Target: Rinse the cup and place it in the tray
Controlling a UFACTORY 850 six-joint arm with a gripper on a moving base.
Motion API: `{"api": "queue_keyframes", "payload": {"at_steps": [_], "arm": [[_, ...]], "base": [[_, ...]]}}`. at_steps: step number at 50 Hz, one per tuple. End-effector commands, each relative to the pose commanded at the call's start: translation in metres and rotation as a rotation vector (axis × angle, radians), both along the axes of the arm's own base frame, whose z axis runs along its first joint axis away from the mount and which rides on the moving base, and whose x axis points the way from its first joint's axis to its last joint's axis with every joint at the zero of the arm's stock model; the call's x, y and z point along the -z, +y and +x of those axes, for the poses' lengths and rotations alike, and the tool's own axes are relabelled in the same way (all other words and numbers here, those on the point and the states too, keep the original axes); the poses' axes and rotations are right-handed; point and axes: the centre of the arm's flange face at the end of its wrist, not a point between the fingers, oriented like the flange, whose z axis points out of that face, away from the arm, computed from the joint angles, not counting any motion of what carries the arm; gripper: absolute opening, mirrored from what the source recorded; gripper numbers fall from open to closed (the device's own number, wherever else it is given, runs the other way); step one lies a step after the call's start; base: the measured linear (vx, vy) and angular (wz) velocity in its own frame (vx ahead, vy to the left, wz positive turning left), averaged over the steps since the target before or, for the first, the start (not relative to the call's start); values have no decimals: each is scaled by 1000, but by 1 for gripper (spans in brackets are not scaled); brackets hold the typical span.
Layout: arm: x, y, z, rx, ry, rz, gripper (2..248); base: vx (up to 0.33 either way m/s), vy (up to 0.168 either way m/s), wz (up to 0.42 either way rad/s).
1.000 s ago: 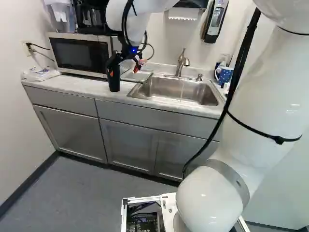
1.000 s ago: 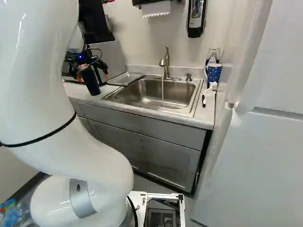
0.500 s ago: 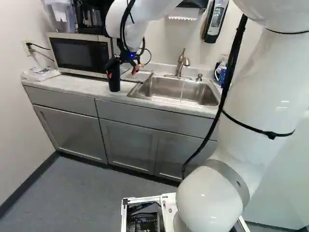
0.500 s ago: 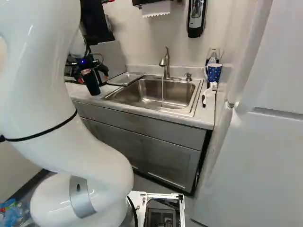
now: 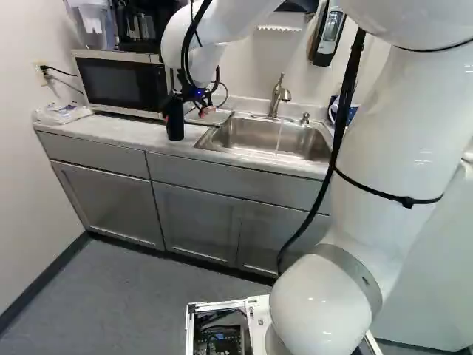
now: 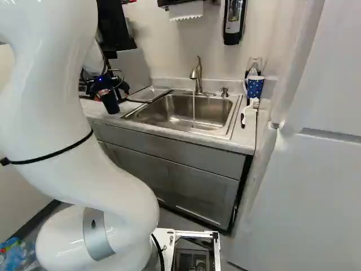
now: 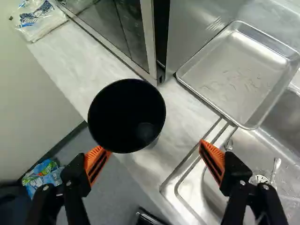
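On the counter [image 5: 96, 129], beside the sink [image 6: 158, 116] and near the tray [image 7: 234, 79], the cup [image 7: 126, 112] is stood upright. The grasp before rinsing seems to be in hand; next, the gripper [image 7: 155, 149] should be centred around it and closed. The fingers are spread wide, nothing gripped; whether the rim is touched cannot be told.
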Motion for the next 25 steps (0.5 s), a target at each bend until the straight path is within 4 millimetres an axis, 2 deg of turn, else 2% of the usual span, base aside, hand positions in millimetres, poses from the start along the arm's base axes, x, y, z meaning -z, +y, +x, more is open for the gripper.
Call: {"api": "queue_keyframes", "payload": {"at_steps": [25], "arm": [[22, 7, -9, 1, -56, 49, 247]], "base": [[0, 0, 0]]}}
